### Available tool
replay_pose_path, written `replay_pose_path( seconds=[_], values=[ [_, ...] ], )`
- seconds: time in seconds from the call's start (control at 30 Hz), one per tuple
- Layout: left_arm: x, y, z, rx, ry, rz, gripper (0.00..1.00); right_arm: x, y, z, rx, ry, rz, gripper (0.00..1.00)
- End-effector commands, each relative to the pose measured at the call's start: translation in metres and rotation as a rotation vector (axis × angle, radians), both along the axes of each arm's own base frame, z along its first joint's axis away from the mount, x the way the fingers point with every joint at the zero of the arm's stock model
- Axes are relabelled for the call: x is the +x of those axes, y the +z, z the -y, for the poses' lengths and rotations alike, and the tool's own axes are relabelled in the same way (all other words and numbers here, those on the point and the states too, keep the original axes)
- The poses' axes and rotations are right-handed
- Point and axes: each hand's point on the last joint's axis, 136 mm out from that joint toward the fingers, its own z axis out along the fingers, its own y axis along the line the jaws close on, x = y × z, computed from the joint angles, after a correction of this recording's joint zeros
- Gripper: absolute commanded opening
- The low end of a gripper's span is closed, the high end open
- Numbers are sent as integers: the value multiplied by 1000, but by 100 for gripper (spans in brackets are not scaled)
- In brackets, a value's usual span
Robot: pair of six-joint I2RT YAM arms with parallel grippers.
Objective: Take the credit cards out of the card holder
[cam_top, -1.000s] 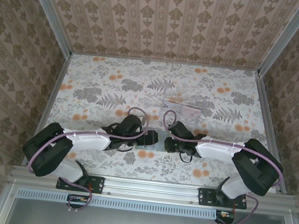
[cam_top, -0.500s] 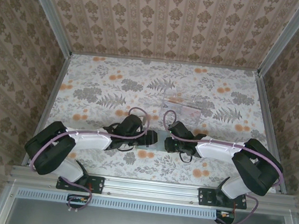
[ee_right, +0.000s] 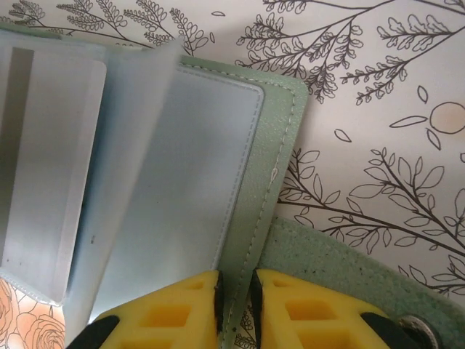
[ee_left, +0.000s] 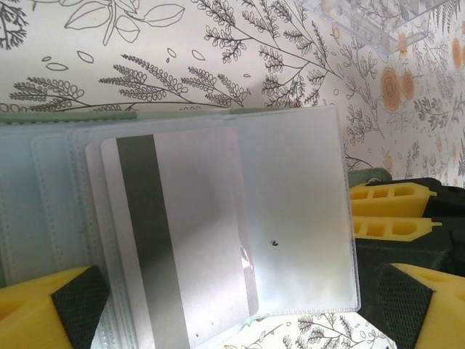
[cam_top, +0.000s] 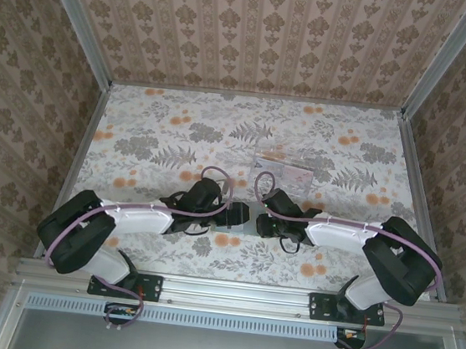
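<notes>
The card holder (ee_right: 280, 138) lies open near the middle of the bench's (cam_top: 171, 125) near edge, its green rim clamped between the right hand's (ee_right: 235, 309) fingers. The left hand (ee_left: 234, 302) is spread wide apart on either side of the credit cards (ee_left: 182, 240), which overlap on the holder's inner panel, the top one showing a dark stripe.

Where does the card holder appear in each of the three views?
Top external: card holder low in the centre, between the two arm tips.
Left wrist: card holder left and centre, lying open.
Right wrist: card holder left and centre, green cover reaching the bottom.
Shared landmark: right hand, shut on the holder's edge.
</notes>
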Motion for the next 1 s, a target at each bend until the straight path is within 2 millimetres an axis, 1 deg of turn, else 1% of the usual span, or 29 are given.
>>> replay_pose_path(
  seconds=[0.0,0.1,0.17,0.27,0.33,0.4,0.43,0.5,0.6,0.67,0.7,0.73,0.8,0.83,0.97],
  values=[
    [-4,3,-2,6,-18,3,100,-2,5,7,-15,-17,4,22],
    [-5,5,-2,5,-21,5,100,2,12,12,-27,-37,29,23],
    [-4,7,-4,8,-18,12,100,5,19,21,-42,-64,57,23],
    [-3,12,-10,26,-10,29,100,11,40,29,-17,-95,116,23],
    [-1,13,-17,44,-1,42,100,14,50,27,24,-93,137,23],
    [1,15,-22,57,9,51,97,14,59,18,81,-66,137,23],
    [2,14,-25,64,12,52,95,14,63,11,110,-50,133,22],
    [3,12,-29,75,21,49,86,13,67,-3,172,-17,113,22],
    [5,9,-32,82,29,44,71,13,69,-25,271,10,69,21],
    [5,7,-33,83,29,41,58,13,66,-36,320,14,36,21],
    [5,6,-34,87,31,40,53,14,68,-40,345,14,31,21],
    [5,4,-33,89,31,39,48,15,60,-45,353,9,5,21],
    [6,0,-33,94,31,31,38,16,55,-53,382,10,-22,21],
    [6,-1,-33,96,29,27,35,17,53,-56,391,10,-33,21],
    [6,-9,-34,113,32,7,29,21,45,-67,423,7,-71,21]
  ],
)
